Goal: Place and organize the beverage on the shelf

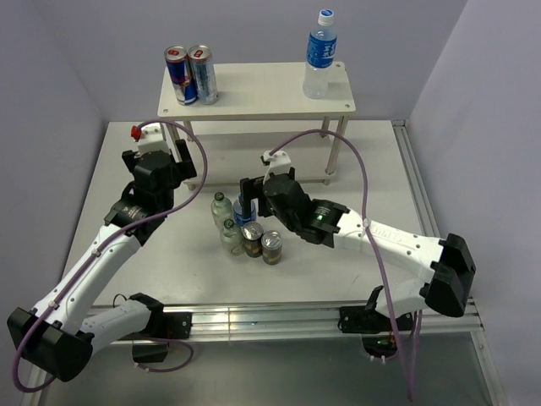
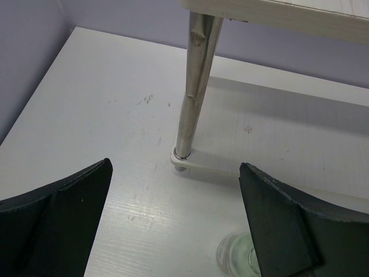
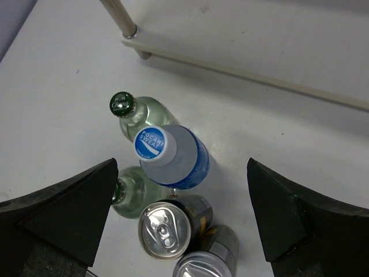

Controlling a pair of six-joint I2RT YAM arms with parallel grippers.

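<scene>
We saw the task partly done. The cream-white shelf (image 1: 254,91) stood at the far side of the surface (image 1: 194,275). On the right end of its top board stood one blue-labelled bottle (image 1: 319,57), upright, one of the three drinks in place. Two tall slim cans (image 1: 191,74) stood on the left end of the same board. We could see nothing on the lower board, though the top hid much of it. The other five drinks stood bunched on the surface in front of the shelf: a second blue-labelled bottle (image 3: 173,156), two green-capped bottles (image 3: 138,112) and two dark cans (image 3: 164,231), all upright and close together. The right pincer (image 3: 182,164) hung over this group, jaws spread wide and gripping nothing. The second bottle's white cap lay between them in the wrist view, so we judged it the likely next pick. The left pincer (image 2: 176,167) was likewise wide and empty, high beside a shelf leg (image 2: 193,98). By our judgement, three drinks were placed and five were left, with the tidy arranging yet to do.
</scene>
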